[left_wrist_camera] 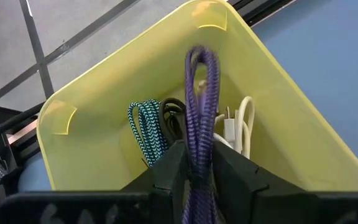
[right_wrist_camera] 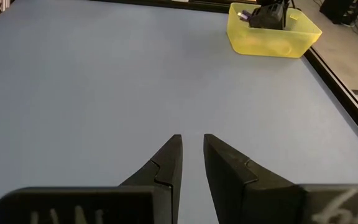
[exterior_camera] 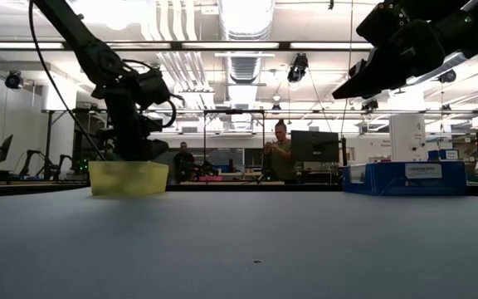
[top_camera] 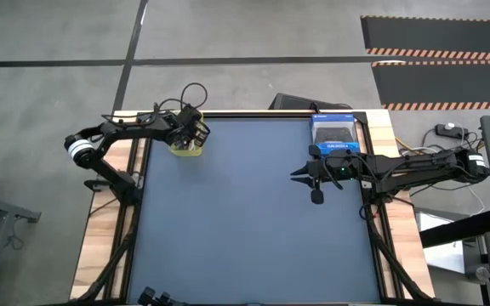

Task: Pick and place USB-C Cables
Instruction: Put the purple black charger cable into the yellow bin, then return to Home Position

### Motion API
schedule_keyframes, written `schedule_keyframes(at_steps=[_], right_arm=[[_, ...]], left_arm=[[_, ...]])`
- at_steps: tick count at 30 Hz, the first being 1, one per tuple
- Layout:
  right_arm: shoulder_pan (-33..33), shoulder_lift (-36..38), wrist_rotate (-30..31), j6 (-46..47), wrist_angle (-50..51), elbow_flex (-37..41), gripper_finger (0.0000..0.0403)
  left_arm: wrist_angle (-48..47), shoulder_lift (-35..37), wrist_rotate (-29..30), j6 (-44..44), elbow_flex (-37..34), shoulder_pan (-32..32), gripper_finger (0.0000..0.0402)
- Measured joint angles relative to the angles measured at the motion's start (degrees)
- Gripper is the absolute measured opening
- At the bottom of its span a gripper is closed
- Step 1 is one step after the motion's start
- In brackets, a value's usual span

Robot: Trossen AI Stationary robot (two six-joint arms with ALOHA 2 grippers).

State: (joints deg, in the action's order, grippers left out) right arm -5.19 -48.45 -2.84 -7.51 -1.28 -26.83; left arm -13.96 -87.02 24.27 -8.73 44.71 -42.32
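Over yellow bin [left_wrist_camera: 303, 124], left fingers [left_wrist_camera: 197, 171] pinch purple cable [left_wrist_camera: 202, 106] lengthwise, loop pointing away (right fingers [right_wrist_camera: 191, 158] narrow).

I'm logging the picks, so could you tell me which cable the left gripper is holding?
The purple cable, pinched in the left gripper; the green, black and white cables lie loose in the yellow bin.

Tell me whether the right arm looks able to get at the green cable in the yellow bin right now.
Probably not: the left gripper, shut on the purple cable, fills the yellow bin above the green cable, and the right gripper sits across the table.
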Motion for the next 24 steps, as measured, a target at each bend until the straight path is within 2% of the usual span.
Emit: schedule_keyframes(at_steps=[13, 19, 24], right_arm=[[0.02, 0.0, -0.01, 0.0, 0.01, 0.0, 0.0057], [0.0, 0.0, -0.01, 0.0, 0.0, 0.0, 0.0057], [0.02, 0.0, -0.01, 0.0, 0.1, 0.0, 0.0057]], left_arm=[[0.0, 0.0, 0.0, -0.07, 0.0, 0.01, 0.0149], [-0.23, 0.15, -0.02, -0.03, 0.0, 0.01, 0.0164], [-4.05, 2.28, -0.03, 0.11, 1.22, 0.26, 0.0165]])
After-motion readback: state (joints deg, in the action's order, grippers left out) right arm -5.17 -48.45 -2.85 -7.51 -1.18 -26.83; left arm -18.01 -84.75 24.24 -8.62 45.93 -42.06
